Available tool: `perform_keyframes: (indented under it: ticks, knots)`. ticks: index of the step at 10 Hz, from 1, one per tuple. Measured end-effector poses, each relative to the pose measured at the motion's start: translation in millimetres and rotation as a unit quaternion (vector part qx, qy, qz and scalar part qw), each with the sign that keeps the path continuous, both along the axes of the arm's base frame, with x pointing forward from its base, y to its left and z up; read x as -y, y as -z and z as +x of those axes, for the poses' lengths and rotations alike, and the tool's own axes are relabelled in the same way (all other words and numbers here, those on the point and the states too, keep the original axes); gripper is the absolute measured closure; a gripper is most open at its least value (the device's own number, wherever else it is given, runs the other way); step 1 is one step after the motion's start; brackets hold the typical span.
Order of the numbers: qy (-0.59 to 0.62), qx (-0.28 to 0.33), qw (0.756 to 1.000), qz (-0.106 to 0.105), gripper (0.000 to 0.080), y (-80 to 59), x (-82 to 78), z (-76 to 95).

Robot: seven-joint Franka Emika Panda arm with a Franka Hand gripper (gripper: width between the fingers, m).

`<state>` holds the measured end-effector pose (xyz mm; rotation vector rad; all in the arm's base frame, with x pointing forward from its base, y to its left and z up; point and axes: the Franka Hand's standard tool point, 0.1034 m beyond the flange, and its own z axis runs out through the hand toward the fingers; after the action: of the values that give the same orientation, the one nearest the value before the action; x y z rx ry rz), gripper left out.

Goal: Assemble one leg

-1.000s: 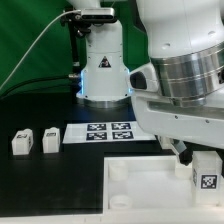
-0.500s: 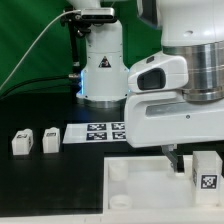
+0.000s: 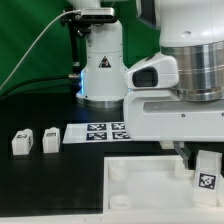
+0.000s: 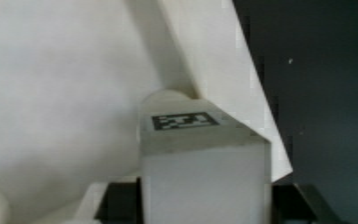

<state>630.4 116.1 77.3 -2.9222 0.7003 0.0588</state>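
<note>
My gripper (image 3: pixel 199 157) is shut on a leg (image 3: pixel 207 172), a small white block with a square marker tag. It holds the leg slightly tilted at the near right corner of the large white panel (image 3: pixel 145 178). In the wrist view the leg (image 4: pixel 197 150) fills the gap between the dark fingers (image 4: pixel 128 196), with the gripper (image 4: pixel 201 203) closed around it and the panel (image 4: pixel 69 90) behind. I cannot tell whether the leg's lower end touches the panel. Two more legs (image 3: pixel 21 142) (image 3: pixel 50 140) lie on the black table at the exterior view's left.
The marker board (image 3: pixel 103 132) lies on the table behind the panel. The arm's white base (image 3: pixel 103 70) stands behind it, with a cable to the exterior view's left. The panel has round corner sockets (image 3: pixel 120 172).
The gripper has closed on the leg at the panel's right corner. The leg stood upright before and now tilts between the fingers.
</note>
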Motion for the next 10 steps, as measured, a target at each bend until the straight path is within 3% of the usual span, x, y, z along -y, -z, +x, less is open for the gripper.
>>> perform_keyframes:
  ticks: [2,4,6,8,9,10]
  knots:
    - [0.084,-0.012,0.996,0.001,0.0492,0.1,0.5,0.0]
    - [0.227,-0.030,0.974,0.009,0.0492,0.2,2.2,0.4]
    - [0.421,-0.058,0.905,0.038,0.0493,1.4,6.7,0.6]
    - [0.519,-0.079,0.848,0.066,0.0493,2.4,7.5,-2.1]
    - [0.553,-0.090,0.825,0.069,0.0493,3.8,6.1,-3.6]
    - [0.560,-0.092,0.820,0.068,0.0493,3.9,5.0,-3.9]
